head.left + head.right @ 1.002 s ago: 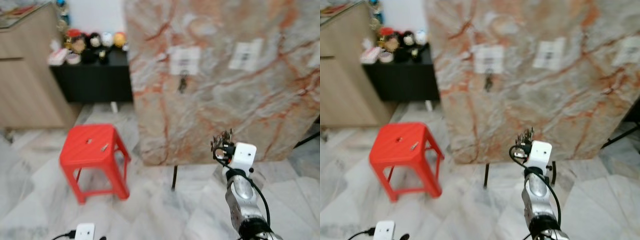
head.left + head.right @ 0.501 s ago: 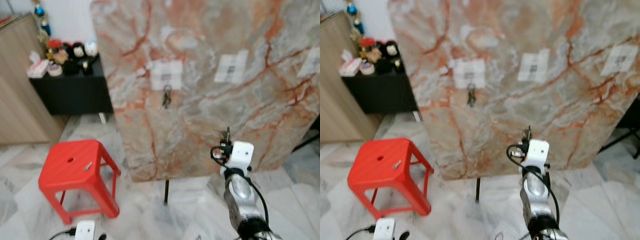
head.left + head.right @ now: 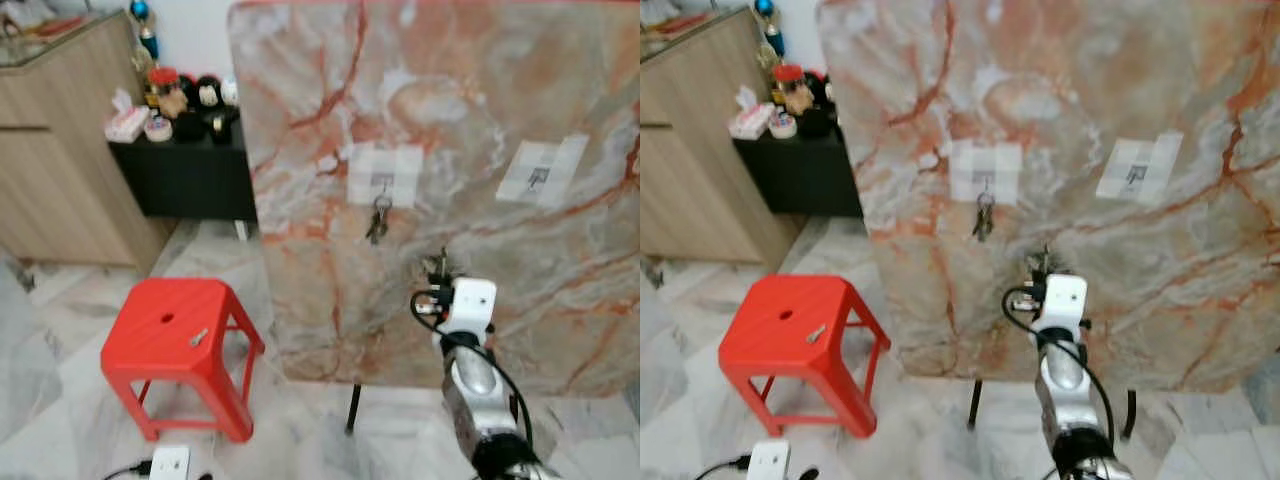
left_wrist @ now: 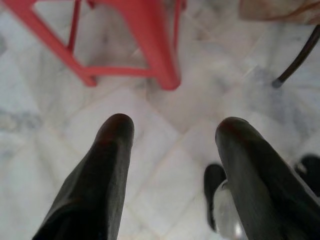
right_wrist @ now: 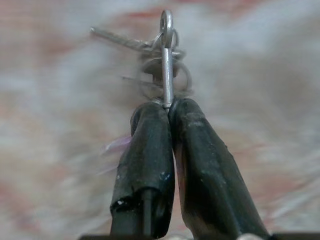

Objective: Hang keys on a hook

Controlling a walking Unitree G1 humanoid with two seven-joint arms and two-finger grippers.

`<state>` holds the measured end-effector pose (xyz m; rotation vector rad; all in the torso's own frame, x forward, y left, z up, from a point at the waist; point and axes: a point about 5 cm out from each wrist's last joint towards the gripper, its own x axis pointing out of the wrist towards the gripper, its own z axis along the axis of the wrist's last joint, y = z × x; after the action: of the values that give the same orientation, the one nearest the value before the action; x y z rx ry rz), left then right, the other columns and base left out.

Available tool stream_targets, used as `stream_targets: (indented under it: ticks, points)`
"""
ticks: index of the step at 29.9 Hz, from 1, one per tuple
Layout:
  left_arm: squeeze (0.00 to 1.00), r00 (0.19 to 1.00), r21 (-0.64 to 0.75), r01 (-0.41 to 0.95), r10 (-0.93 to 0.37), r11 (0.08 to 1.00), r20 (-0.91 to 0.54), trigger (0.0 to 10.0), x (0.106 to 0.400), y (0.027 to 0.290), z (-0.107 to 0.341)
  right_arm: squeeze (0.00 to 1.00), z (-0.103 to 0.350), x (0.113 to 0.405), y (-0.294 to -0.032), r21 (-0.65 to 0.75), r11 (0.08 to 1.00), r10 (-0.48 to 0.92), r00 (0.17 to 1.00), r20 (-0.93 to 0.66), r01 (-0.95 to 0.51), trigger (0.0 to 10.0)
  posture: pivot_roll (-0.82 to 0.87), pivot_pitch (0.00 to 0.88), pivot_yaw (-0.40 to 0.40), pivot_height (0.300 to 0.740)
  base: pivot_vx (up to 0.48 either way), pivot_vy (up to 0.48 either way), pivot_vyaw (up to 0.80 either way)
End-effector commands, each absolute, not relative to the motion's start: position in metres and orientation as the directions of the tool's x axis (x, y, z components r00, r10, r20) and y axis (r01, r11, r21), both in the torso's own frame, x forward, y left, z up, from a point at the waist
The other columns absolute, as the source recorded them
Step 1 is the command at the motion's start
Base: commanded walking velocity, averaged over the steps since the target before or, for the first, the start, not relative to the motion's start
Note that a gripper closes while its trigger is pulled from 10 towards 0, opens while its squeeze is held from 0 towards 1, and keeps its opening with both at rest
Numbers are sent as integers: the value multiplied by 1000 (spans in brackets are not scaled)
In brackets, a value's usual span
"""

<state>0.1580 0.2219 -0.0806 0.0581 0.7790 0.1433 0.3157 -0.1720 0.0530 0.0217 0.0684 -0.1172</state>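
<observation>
the keys (image 5: 161, 46) are pinched at the tips of the right gripper (image 5: 169, 107), fingers clamped tight on a thin metal shank with the ring and a couple of blades fanning out beyond, held up in front of the marble slab (image 3: 470, 120). just up and to the robot's left of them on the slab sits a white patch with a hook (image 3: 383, 178), and that one already carries another bunch of keys (image 3: 377, 222); a second white patch (image 3: 539, 172) sits toward the slab's right edge, and whether it has a free hook is too small to tell. to do this well, the ring's opening wants to face the hook squarely, coming in slightly above it and settling down over the tip, with the grip kept firm until the ring is seated, since the dangling blades could snag or swing. the right arm (image 3: 478, 400) rises from the bottom of the head view, forearm near upright, wrist and white camera block pointing the fingers at the slab, close to its surface but not visibly touching. the left gripper (image 4: 170, 165) hangs low with its fingers spread apart and holding nothing, over the marble floor (image 4: 165, 130) near the leg of a red stool (image 3: 180, 335).
</observation>
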Motion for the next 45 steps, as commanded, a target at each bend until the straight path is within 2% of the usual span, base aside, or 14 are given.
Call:
stream_targets:
  ticks: [1,12,31,38,45]
  points:
    - [0,692,107,-101,147,989,-707,10000,155,219,-83,0,58,317,-179,18,988,-151,987,-50,152,10000,41,19,-2,740,0,0,0]
    - [0,689,102,-103,145,989,-710,10000,153,220,-83,0,59,315,-181,10,985,-174,984,-30,174,10000,41,19,-2,740,0,0,0]
    - [0,679,99,-99,140,990,-721,10000,153,220,-84,0,90,320,-179,-6,983,-180,978,109,181,10000,27,42,4,740,0,0,0]
    - [0,668,98,-90,133,991,-732,10000,152,218,-86,0,97,317,-181,-18,981,-188,971,148,193,10000,19,2,3,740,0,0,0]
    - [0,663,102,-75,126,992,-738,10000,151,217,-86,0,98,309,-186,-21,971,-231,958,168,238,10000,9,0,18,740,0,0,0]
